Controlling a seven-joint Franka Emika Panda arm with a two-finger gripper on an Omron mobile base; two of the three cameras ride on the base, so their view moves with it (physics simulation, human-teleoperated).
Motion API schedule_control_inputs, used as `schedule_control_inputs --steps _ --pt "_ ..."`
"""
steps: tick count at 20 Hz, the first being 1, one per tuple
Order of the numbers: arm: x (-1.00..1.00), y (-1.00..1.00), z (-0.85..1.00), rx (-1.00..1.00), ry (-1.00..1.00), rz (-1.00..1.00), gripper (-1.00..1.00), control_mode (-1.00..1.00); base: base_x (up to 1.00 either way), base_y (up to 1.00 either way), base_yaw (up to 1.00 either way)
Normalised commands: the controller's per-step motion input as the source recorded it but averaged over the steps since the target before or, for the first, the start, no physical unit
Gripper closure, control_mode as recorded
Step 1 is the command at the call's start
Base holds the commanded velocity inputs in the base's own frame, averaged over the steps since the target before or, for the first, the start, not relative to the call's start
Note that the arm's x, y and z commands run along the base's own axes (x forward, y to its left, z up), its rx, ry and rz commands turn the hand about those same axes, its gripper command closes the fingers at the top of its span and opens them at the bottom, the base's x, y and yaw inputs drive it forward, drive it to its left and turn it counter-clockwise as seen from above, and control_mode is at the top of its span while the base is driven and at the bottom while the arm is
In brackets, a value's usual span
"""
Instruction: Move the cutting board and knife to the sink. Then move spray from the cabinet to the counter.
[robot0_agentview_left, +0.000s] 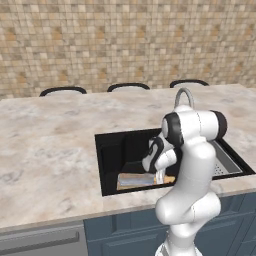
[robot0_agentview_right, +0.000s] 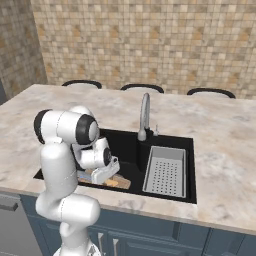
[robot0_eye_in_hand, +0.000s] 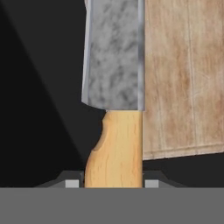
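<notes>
tiled kitchen, beige marbled worktop (robot0_agentview_left: 50, 150), black sink (robot0_agentview_left: 112, 160) set into it. down in the basin, fingers (robot0_eye_in_hand: 112, 183) pinching the orange-tan handle of the knife (robot0_eye_in_hand: 114, 87), blade lying partly over the cutting board (robot0_eye_in_hand: 183, 78) already on the sink floor. likely step: setting the knife down. best to lower until the blade rests flat on board or basin, spread the fingers only then, lift straight up clear of the faucet (robot0_agentview_right: 144, 117).

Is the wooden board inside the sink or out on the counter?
Inside. The cutting board lies flat on the floor of the black sink, below the counter top, with the knife over it.
</notes>
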Motion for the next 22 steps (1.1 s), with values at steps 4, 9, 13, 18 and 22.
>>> schedule_control_inputs --steps 4,9,13,18,22 --pt "0.1 -0.01 -0.37 0.0 -0.04 0.02 1.0 -1.0 0.0 0.0 0.0" --pt "0.14 0.0 -0.33 0.0 -0.05 0.0 1.0 -1.0 0.0 0.0 0.0" --pt "0.0 0.0 0.0 0.0 0.0 0.0 1.0 -1.0 0.0 0.0 0.0" --pt "0.0 0.0 0.0 0.0 0.0 0.0 -1.0 -1.0 0.0 0.0 0.0" --pt "0.0 0.0 0.0 0.0 0.03 0.0 -1.0 -1.0 0.0 0.0 0.0"
